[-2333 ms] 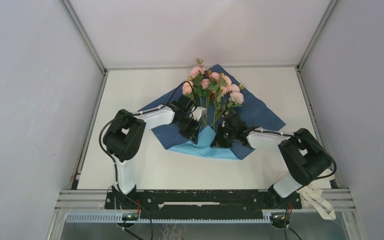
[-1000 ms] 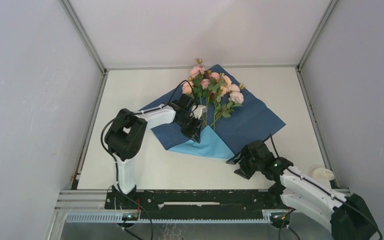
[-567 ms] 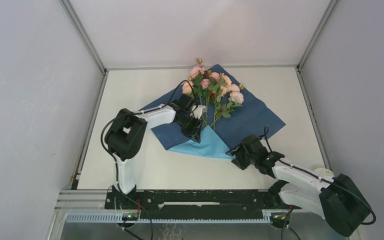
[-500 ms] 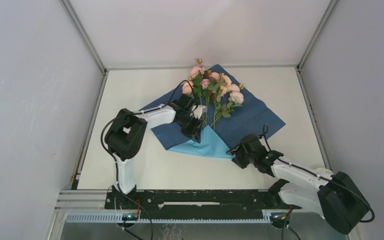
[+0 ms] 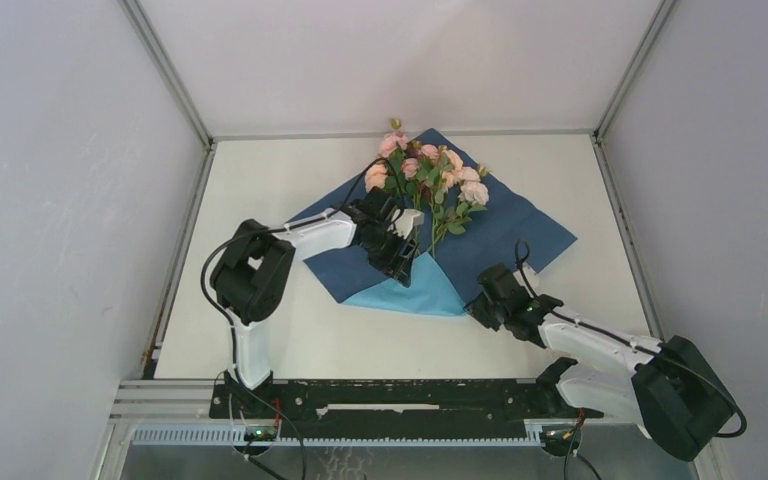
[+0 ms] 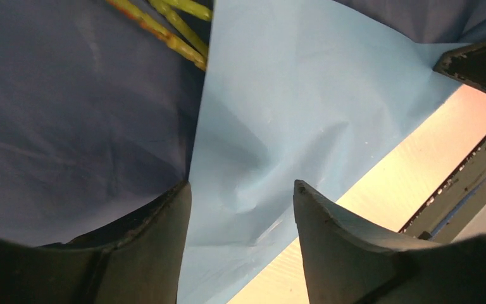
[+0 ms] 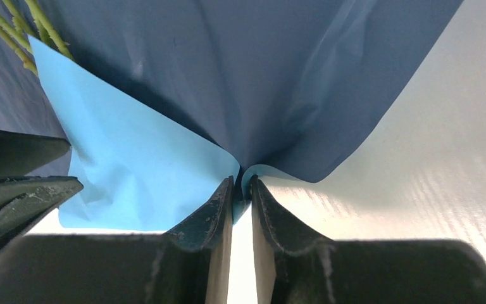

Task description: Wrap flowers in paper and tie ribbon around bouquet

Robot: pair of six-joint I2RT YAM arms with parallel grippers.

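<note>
The paper (image 5: 505, 225) lies spread on the table (image 5: 290, 340), dark face up, one corner pointing to 12 o'clock. Its 6 o'clock corner is folded over, showing a light blue flap (image 5: 415, 292). The flowers (image 5: 430, 175) lie on the paper, blooms toward 12 o'clock and stems (image 5: 422, 225) running down toward 6, their ends just above the flap's tip. The left gripper (image 5: 403, 262) hovers at the flap's 11 o'clock edge; in the wrist view its jaws stand well apart over the flap with nothing between them (image 6: 240, 190). The right gripper (image 5: 482, 300) sits at the paper's edge, at 4 o'clock of the flap. Its jaws are nearly closed, pinching the curled paper edge between the fingertips (image 7: 237, 183).
</note>
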